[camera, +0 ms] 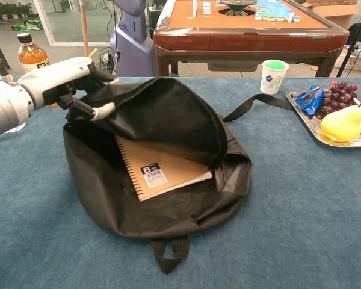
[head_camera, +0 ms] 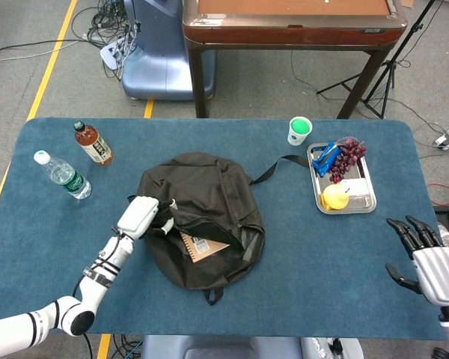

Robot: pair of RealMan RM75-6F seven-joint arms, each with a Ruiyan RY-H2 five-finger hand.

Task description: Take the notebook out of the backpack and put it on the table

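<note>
blue felt table (head_camera: 299,247) under black backpack (head_camera: 209,187)

Backpack (head_camera: 202,217) sits center of table (head_camera: 299,269), notebook (camera: 159,168) lying inside its opening. Left hand (head_camera: 138,215) at backpack's left edge, gripping the flap. Two bottles (head_camera: 93,143) (head_camera: 63,174) upper left. Cup (head_camera: 299,130) upper right, tray (head_camera: 363,202) just right of it. Right hand (head_camera: 426,258) at lower right edge.

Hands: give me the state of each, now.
Left hand: closed on the backpack flap, holding it up off the notebook.
Right hand: open, holding nothing.
</note>
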